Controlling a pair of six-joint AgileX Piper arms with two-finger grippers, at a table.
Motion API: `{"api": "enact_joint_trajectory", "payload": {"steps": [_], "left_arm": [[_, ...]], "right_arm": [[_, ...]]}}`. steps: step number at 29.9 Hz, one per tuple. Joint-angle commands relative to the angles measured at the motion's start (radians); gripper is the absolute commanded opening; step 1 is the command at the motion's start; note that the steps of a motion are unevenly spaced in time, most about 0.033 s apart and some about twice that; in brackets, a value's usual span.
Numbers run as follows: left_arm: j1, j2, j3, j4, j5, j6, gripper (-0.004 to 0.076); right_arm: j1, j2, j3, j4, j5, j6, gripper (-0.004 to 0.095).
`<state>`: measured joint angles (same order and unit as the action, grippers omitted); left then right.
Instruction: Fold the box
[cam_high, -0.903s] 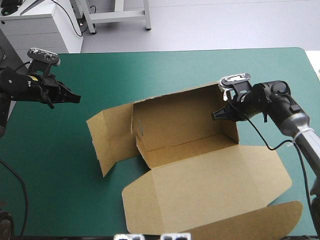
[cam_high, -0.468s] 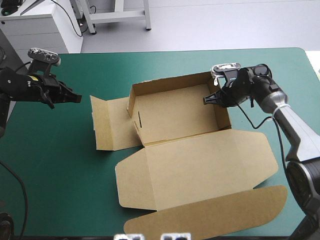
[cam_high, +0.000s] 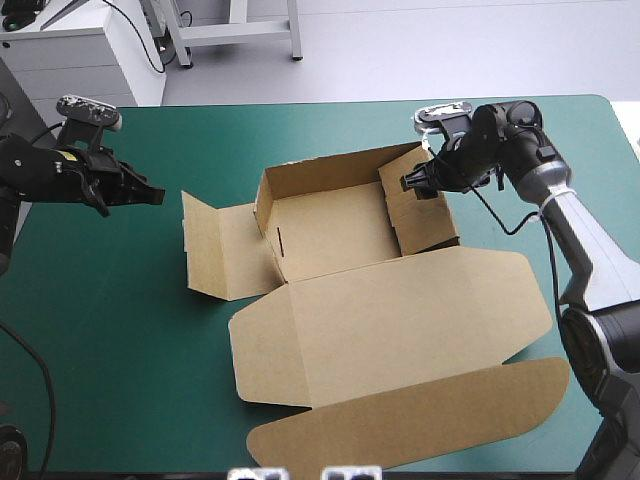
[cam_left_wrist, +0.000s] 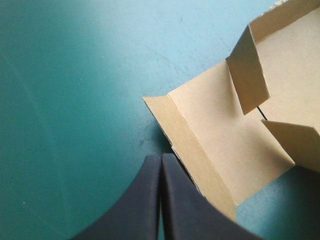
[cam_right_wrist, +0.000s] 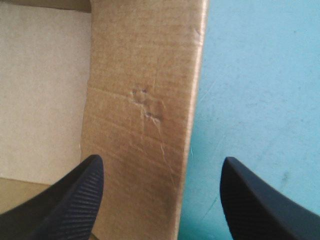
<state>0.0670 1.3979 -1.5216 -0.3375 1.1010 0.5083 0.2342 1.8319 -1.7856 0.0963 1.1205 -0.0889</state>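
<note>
Brown cut-board box (cam_high: 330, 235), lid (cam_high: 400, 320) flat nearest, is set mid teal-green desk (cam_high: 120, 330). Its right end flap (cam_high: 418, 222) has just been tipped inward and is straddled by the right claw (cam_high: 411, 186), spread wide; tucking is judged begun. The left claw (cam_high: 155, 197) is held pinched and empty beside the unraised left flap (cam_high: 220, 250).

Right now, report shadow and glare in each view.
High view: faint shadows on the teal-green cover along the box's edges. Left wrist view: pale sheen on the cover ahead of the shut left gripper, dark shadow beside the flat flap. Right wrist view: the box wall ahead of the open right gripper is evenly lit, no glare.
</note>
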Motion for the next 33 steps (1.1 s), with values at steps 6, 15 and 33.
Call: {"api": "enact_joint_trajectory", "payload": {"steps": [6, 15, 33], "left_arm": [[0.000, -0.040, -0.026, -0.031, -0.055, -0.003, -0.0009], [0.000, -0.040, -0.026, -0.035, -0.053, -0.003, -0.0009], [0.000, -0.040, -0.026, -0.028, -0.055, -0.043, -0.0009]], "right_arm": [[-0.003, -0.028, -0.060, -0.054, 0.105, -0.034, 0.0630], [-0.003, 0.111, -0.060, 0.006, 0.122, -0.037, 0.0627], [-0.007, 0.125, -0.146, 0.058, 0.129, -0.034, -0.0018]]}}
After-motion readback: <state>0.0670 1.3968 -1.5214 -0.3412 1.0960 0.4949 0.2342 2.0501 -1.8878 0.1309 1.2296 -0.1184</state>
